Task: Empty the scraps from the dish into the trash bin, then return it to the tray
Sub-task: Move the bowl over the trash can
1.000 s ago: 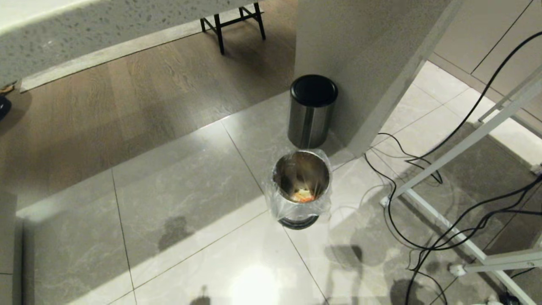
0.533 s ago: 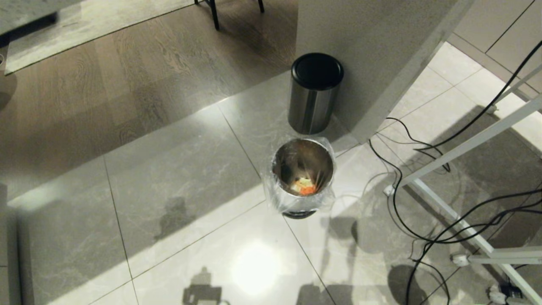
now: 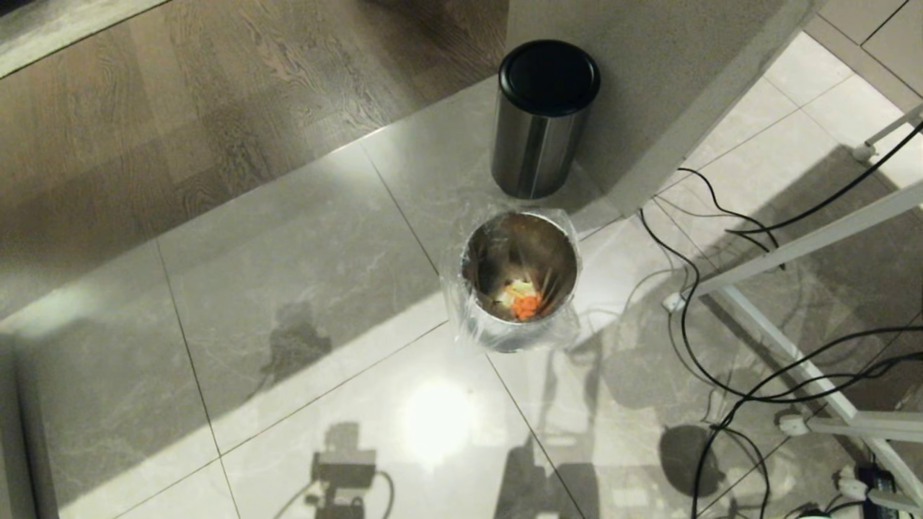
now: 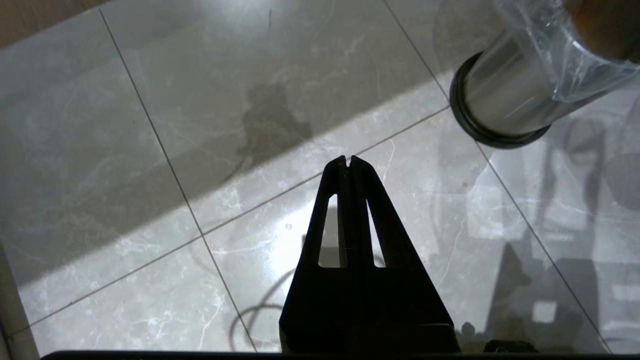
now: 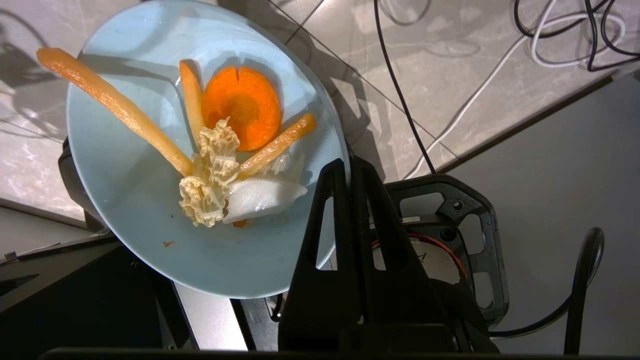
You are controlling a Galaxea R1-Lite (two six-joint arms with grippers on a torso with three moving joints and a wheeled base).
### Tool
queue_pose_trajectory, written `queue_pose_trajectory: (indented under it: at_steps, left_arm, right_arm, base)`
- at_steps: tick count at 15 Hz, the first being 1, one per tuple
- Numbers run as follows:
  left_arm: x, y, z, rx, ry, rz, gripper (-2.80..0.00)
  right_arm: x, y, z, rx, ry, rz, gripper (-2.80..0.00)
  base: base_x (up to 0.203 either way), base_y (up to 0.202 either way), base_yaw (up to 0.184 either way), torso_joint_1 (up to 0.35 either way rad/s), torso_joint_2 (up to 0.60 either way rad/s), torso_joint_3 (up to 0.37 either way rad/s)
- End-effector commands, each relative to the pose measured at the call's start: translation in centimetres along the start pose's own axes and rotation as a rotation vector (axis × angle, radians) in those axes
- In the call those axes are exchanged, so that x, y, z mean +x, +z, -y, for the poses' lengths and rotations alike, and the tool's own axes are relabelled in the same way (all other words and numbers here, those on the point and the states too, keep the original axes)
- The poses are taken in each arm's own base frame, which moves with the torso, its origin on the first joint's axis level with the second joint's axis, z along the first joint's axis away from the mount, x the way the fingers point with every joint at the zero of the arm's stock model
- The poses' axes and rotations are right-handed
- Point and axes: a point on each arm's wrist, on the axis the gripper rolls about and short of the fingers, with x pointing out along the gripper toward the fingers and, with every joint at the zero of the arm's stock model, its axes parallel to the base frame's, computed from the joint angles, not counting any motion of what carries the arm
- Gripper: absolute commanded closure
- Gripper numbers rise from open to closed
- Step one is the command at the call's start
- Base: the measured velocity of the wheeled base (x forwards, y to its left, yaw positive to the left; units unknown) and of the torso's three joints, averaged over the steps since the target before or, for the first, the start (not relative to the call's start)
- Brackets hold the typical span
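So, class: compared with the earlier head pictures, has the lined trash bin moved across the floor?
No. The trash bin keeps its place beside the black-lidded bin and on the same tile joint; the whole scene shifted together, so the camera moved.

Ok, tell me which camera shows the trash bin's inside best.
The head view: it looks down into the open trash bin, showing food bits at the bottom and the clear liner over the rim. The left wrist view catches only its steel side, liner and black base ring. The right wrist view shows none of it.
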Motion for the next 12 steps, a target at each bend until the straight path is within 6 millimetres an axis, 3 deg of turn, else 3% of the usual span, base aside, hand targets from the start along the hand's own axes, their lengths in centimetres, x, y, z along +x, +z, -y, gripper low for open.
queue_pose_trajectory:
  at_steps: [1,9,12]
  left_arm:
    - [0.01,0.01,0.0,-0.001,0.001,-0.001,0.0]
    - [0.0,0.0,0.0,-0.001,0.002,0.001,0.0]
    - [0.01,0.01,-0.01,-0.002,0.006,0.0,0.0]
  right_arm:
    - [-0.01,-0.05,0.02,0.002,-0.002,-0.003,0.0]
    - [0.09,-0.29,0.1,-0.042,-0.001,-0.014,0.0]
    - [0.19,-0.51,0.16,-0.047,-0.002,-0.021,0.0]
  base:
    - [0.0,0.0,0.0,0.01,0.0,-0.198]
    - [0.0,0.0,0.0,0.002,0.0,-0.195]
    - [0.0,0.0,0.0,0.003,0.0,-0.063]
